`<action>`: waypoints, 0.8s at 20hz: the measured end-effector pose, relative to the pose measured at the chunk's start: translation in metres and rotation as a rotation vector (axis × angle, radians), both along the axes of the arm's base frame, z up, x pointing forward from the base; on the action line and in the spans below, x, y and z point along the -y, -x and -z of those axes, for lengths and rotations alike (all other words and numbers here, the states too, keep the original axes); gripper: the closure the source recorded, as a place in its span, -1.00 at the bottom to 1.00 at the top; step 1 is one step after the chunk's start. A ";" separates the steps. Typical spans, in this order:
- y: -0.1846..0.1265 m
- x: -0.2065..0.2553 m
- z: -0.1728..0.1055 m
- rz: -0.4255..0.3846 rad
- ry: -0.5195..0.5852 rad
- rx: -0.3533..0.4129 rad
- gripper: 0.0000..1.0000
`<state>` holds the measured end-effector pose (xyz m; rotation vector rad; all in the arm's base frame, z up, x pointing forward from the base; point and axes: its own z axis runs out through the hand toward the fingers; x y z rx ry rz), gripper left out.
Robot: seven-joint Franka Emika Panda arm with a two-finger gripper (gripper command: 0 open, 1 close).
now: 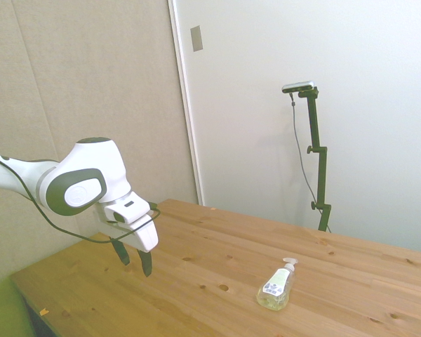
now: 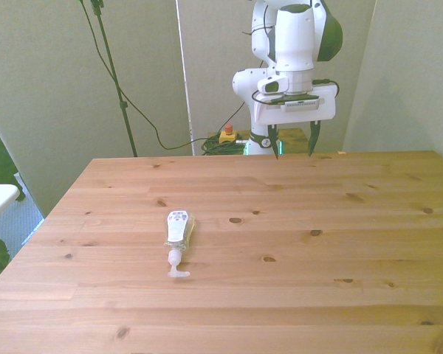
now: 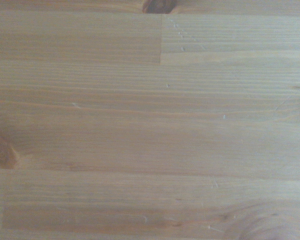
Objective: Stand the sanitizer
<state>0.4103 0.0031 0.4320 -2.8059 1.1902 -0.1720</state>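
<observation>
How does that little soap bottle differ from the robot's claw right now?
The sanitizer lies flat on the table; the gripper hangs in the air above the far edge, fingers pointing down. The sanitizer is clear with pale gel and a white label; the gripper has a white body and dark fingers. They sit well apart, nothing touching. Both carry white parts.

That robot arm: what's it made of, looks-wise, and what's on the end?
The white, rounded arm has dark grey joint panels and a thin black cable looping beneath it. At its end, a white boxy gripper carries two slim dark fingers.
</observation>
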 end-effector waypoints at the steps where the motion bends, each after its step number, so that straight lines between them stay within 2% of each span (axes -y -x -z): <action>1: 0.000 0.000 0.000 0.000 -0.001 -0.002 -1.00; 4: -0.006 0.009 -0.002 0.012 0.003 0.001 -1.00; 7: -0.031 0.038 -0.009 0.042 0.030 0.020 -1.00; 11: -0.094 0.096 -0.015 0.084 0.050 0.049 -1.00; 16: -0.178 0.158 -0.002 0.077 0.081 0.076 -1.00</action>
